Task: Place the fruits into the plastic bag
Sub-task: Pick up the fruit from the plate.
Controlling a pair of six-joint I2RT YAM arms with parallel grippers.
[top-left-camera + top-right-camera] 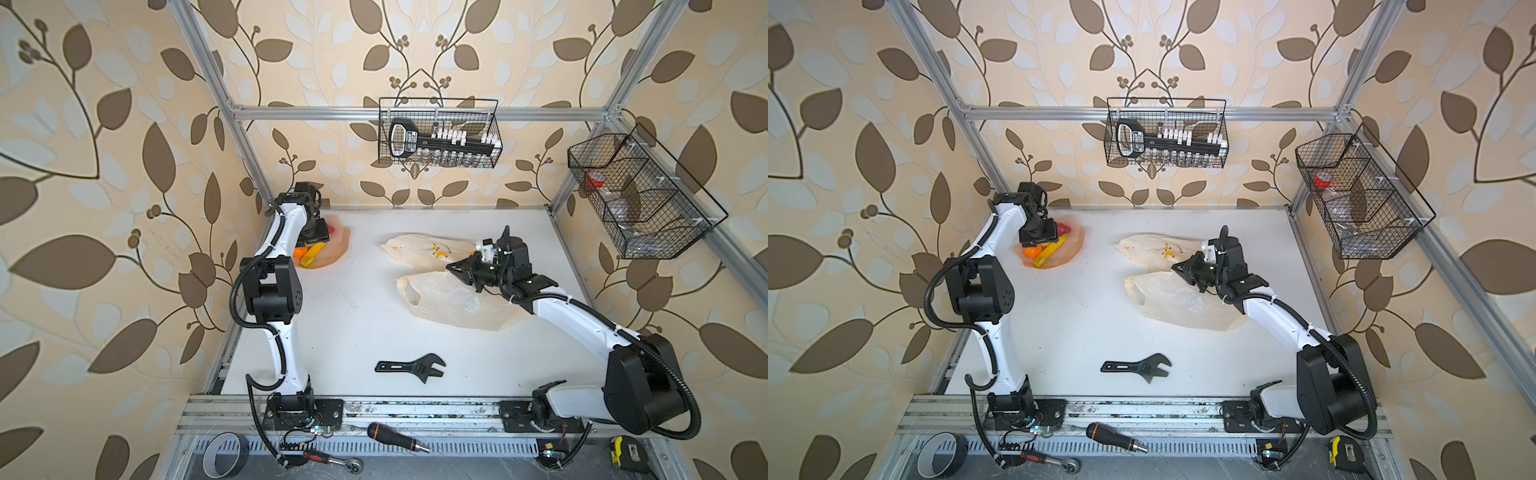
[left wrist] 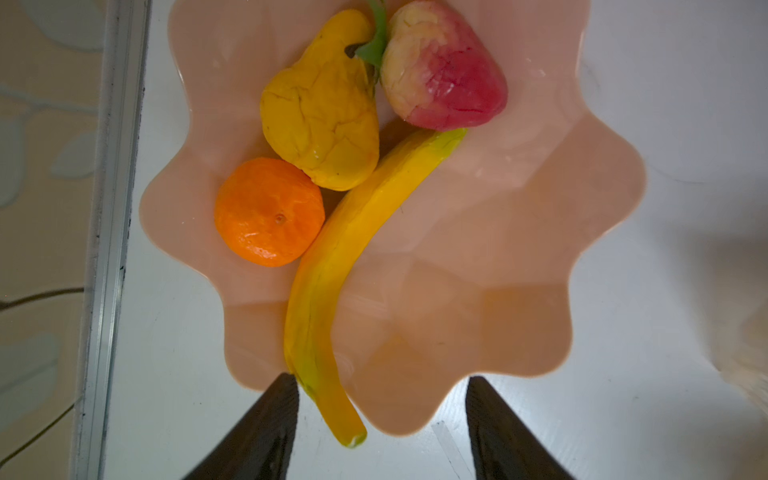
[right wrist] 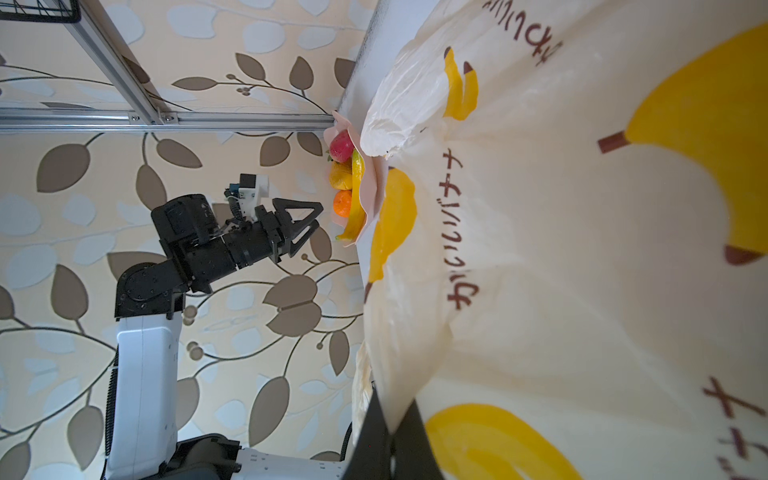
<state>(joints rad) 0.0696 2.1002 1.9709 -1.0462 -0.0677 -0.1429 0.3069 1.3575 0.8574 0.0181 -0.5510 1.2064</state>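
L gripper [image 2: 382, 380] hangs over the pink dish [image 2: 498, 270], jaws apart, nothing held. The banana [image 2: 332, 257], tangerine [image 2: 269, 212], yellow fruit [image 2: 322, 124] & red fruit [image 2: 444, 79] all lie in it, far-left on the table [image 1: 353, 332]. R gripper [image 3: 390, 415] is clamped on the edge of the plastic bag [image 1: 449, 299] — bag well apart from the dish.

Banana [image 2: 332, 270], tangerine [image 2: 269, 212], lumpy yellow fruit [image 2: 322, 120], red fruit [image 2: 444, 79] clustered in pink dish [image 2: 498, 291]; banana-print plastic bag [image 1: 449, 299] crumpled on tabletop [image 1: 353, 332].
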